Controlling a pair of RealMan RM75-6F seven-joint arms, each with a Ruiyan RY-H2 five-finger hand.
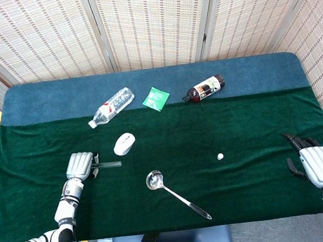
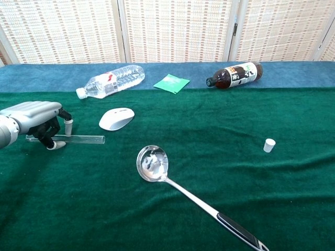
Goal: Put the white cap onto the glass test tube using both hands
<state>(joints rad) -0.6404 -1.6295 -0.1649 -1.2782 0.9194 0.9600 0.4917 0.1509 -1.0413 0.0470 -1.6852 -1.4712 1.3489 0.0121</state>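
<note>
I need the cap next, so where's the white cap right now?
The white cap stands alone on the green cloth, right of centre in the head view, between the ladle and the right hand, touching neither.

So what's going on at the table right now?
The left hand is down over one end of the glass test tube, which lies flat on the green cloth, fingers curled around it; whether it is gripped yet is unclear. The white cap sits alone, well off to the right. The right hand waits near the table's right edge, holding nothing.
</note>
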